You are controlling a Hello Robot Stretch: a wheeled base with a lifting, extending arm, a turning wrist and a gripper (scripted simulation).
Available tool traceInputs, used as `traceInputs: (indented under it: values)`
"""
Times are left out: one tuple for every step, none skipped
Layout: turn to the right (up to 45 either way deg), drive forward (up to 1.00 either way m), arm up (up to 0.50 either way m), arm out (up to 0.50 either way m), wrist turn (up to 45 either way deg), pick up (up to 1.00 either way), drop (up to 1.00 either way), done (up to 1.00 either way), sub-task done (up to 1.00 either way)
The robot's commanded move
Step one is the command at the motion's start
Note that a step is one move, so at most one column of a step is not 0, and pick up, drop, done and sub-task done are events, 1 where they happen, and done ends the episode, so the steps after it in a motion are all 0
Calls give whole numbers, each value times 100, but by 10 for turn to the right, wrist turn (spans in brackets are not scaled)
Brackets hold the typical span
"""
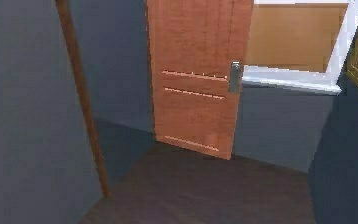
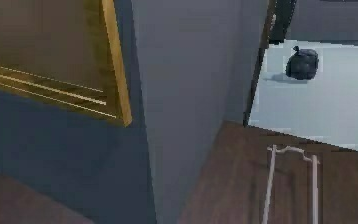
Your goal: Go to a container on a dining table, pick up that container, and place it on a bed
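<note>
We face a wooden door, seemingly closed, in a tight blue corner, with a window to its right. Driving on risks bumping the door or the wall. Where the container is we cannot tell; a dark lump lies on pale floor through a far-right opening. The jaws' state we cannot tell.

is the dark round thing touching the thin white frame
Apart. The arm side view shows the dark round thing on pale floor and the thin white frame lower down on dark wood, bare floor between them.
</note>
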Motion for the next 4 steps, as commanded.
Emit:
traceInputs:
  values:
    - [0, 100, 0, 0, 0, 0, 0, 0, 0]
    - [-60, 0, 0, 0, 0, 0, 0, 0, 0]
    - [0, 30, 0, 0, 0, 0, 0, 0, 0]
    - [-450, 0, 0, 0, 0, 0, 0, 0, 0]
